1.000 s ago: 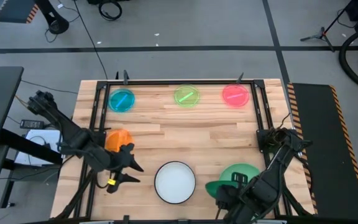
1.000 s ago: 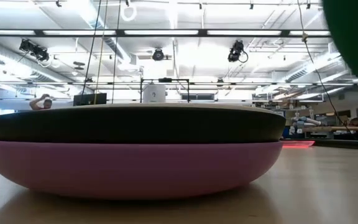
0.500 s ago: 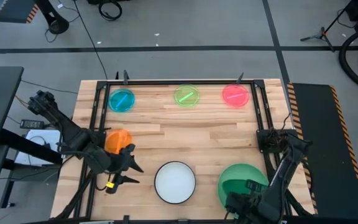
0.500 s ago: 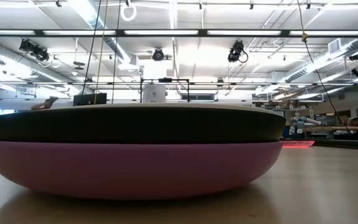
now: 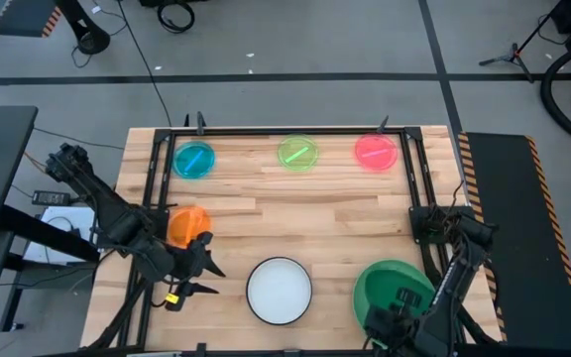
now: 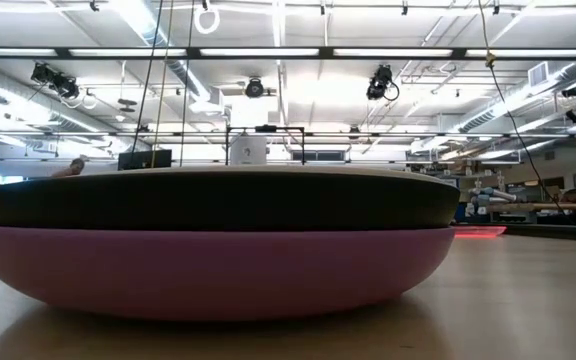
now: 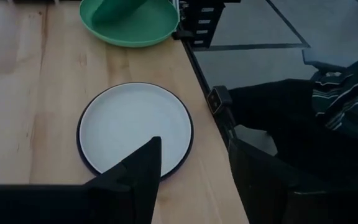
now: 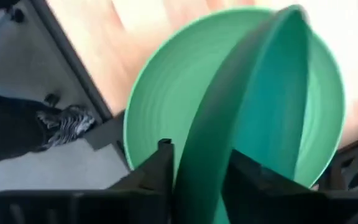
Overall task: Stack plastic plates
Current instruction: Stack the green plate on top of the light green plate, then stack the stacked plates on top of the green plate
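Note:
A white plate (image 5: 279,291) tops a black plate (image 6: 218,203) and a purple plate (image 6: 208,270) near the table's near edge. An orange plate (image 5: 186,225) lies at the left. Small blue (image 5: 194,159), green (image 5: 297,153) and pink (image 5: 375,151) plates line the far edge. My right gripper (image 5: 397,317) is opening around a dark green plate (image 5: 393,295), tilted over the light green plate (image 8: 160,93) at the near right. My left gripper (image 5: 202,274) waits open between the orange plate and the white plate (image 7: 135,134). My right gripper is opening with the dark green plate's rim (image 8: 199,163) on its near side between the two fingers (image 8: 161,160), coming from the table's near edge. The plate shows edge-on and tilted above the light green plate. Whether its far edge rests on that plate, I cannot tell.
Black metal frame rails (image 5: 157,178) run along the table's left, far and right sides. Bare wood (image 5: 305,213) lies open in the table's middle. The table's near edge (image 7: 204,124) drops off close behind the white plate.
My right gripper has moved toward the table's near right corner, now opening around the dark green plate. The plate, which stood to the left of the light green plate, has swung over it and now covers part of it. It has left the low view.

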### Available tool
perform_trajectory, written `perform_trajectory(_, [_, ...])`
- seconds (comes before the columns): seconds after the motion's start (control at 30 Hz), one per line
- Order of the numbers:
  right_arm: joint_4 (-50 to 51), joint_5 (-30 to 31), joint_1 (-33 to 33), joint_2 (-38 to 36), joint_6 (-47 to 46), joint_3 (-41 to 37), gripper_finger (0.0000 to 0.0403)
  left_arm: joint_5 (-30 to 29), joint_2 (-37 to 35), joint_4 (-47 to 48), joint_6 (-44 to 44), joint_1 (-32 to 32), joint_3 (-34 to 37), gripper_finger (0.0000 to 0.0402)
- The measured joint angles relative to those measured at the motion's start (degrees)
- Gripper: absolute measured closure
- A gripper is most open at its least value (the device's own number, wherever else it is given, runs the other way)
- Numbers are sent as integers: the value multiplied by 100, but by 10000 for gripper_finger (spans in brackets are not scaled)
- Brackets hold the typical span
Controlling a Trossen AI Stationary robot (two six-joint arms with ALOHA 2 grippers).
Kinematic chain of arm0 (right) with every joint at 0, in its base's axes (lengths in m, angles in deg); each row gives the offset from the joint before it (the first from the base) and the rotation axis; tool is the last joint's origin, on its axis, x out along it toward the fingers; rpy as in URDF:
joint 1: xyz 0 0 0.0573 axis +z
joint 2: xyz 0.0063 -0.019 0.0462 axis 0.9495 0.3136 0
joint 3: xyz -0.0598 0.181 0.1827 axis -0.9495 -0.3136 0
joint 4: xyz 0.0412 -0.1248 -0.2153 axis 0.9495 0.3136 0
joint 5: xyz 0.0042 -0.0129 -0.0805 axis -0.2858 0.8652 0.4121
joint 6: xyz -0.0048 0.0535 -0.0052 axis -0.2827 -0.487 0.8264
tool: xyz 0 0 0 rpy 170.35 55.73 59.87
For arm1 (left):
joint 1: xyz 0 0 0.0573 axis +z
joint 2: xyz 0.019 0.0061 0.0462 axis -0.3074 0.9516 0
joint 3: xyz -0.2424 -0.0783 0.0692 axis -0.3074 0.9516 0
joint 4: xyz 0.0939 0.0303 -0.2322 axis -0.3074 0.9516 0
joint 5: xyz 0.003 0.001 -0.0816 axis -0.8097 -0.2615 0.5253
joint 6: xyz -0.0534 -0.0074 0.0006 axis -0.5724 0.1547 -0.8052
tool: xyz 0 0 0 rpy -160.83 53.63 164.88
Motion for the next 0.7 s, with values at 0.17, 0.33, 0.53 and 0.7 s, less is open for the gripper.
perform_trajectory(0.17, [-358, 353, -54, -3, 226, -224, 212, -2, 0, 29, -134, -7, 0, 210])
perform_trajectory(0.33, [-1365, 335, -173, -7, 376, -960, 202, -7, 0, 34, -187, -113, 0, 210])
perform_trajectory(0.53, [-2523, 317, -272, -4, 491, -1728, 203, -3, 0, 39, -270, -248, 0, 210])
perform_trajectory(0.7, [-2391, 51, -370, -4, 791, -1658, 203, -4, 0, 48, -270, -240, 0, 210])
